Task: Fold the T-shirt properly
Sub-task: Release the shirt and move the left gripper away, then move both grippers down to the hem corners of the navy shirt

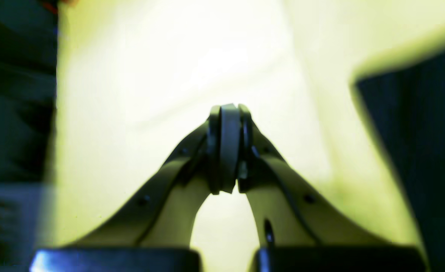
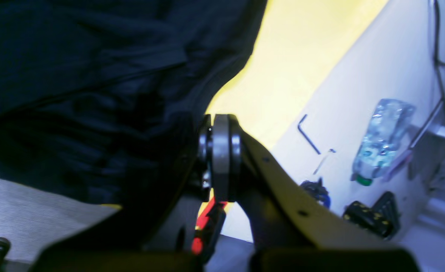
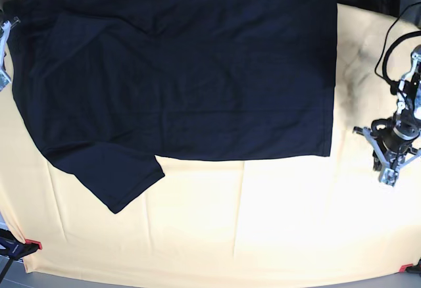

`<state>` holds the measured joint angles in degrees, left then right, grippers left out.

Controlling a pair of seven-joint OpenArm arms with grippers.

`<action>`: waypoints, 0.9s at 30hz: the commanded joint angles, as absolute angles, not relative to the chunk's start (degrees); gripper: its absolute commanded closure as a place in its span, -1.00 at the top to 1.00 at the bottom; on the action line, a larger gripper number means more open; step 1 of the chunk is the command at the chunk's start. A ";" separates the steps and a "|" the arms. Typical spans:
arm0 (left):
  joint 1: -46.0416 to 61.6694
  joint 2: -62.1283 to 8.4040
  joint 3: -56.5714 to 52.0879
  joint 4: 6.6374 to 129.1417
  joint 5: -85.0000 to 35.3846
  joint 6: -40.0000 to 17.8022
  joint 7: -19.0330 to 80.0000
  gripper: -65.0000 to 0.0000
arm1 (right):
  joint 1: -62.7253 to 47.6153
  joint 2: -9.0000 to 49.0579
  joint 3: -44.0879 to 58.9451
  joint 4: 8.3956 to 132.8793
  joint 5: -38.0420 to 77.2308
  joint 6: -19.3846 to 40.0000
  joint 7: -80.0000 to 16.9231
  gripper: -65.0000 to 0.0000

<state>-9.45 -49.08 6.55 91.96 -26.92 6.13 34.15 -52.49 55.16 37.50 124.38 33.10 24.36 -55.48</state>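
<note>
Although both arms sit at the margins of the base view, neither holds cloth: the left gripper (image 3: 388, 179), at the right edge of that frame, hovers over the yellow table cover (image 3: 263, 222) with its fingers pressed together on nothing, which the left wrist view confirms (image 1: 228, 147), the dark shirt edge lying apart at that frame's right. At the lower corners of the base view, red clamps (image 3: 33, 244) pin the cover. Farther up, the T-shirt (image 3: 197, 71) lies spread across the upper half of the frame, hem side toward the right, one sleeve (image 3: 112, 176) splayed toward the lower left. The right gripper (image 3: 5, 51) shows only as a sliver at the upper left edge; in the right wrist view (image 2: 220, 158) its fingers are clenched beside the dark fabric, apparently with nothing between them, though shadow makes this uncertain. Beyond, in that view's right, a hex key (image 2: 308, 135) and a plastic bottle (image 2: 383, 138) lie on a white surface. Folding appears not yet begun. Likely faults: pinching the yellow cover together with the shirt edge, since both are thin and flat; seizing one layer only, producing a skewed fold; uneven lift between arms dragging the garment off square.
</note>
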 commanded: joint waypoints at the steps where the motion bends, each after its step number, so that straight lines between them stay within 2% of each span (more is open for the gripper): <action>1: -11.03 -48.31 2.94 90.30 -29.85 4.80 32.86 -1.00 | -52.18 55.75 38.26 124.70 32.80 23.99 -55.02 -1.00; 6: -11.31 -40.66 -7.09 79.44 -45.45 -9.52 33.45 -1.00 | -50.59 52.66 38.26 124.70 33.01 23.97 -55.00 -1.00; 8: -11.31 -39.31 -7.42 76.36 -47.97 -12.58 33.41 -1.00 | -49.58 51.68 38.26 124.70 33.45 23.99 -55.00 -1.00; 11: -11.31 -37.32 -7.42 72.93 -48.10 -12.62 33.30 -1.00 | -48.36 51.11 38.24 124.70 34.74 24.05 -55.00 -1.00; 12: -11.29 -36.77 -7.42 72.07 -48.10 -12.69 33.30 -0.89 | -48.34 51.13 38.24 124.70 34.70 24.08 -54.85 -1.00; 15: -11.33 -35.66 -7.01 70.39 -48.12 -13.72 33.41 -0.16 | -47.72 51.13 38.24 124.70 34.70 24.40 -54.59 -1.00; 16: -11.31 -35.48 -6.57 70.26 -48.14 -14.00 33.41 0.03 | -47.72 51.13 38.24 124.70 34.70 24.40 -54.59 -1.00; 17: -11.33 -35.35 -5.98 70.26 -48.12 -14.00 33.39 0.11 | -47.75 51.11 38.24 124.70 34.70 24.40 -54.61 -1.00; 27: -13.15 -34.89 2.46 70.08 -44.71 -13.28 31.27 0.11 | -47.72 51.11 38.24 124.70 34.68 24.38 -54.61 -1.00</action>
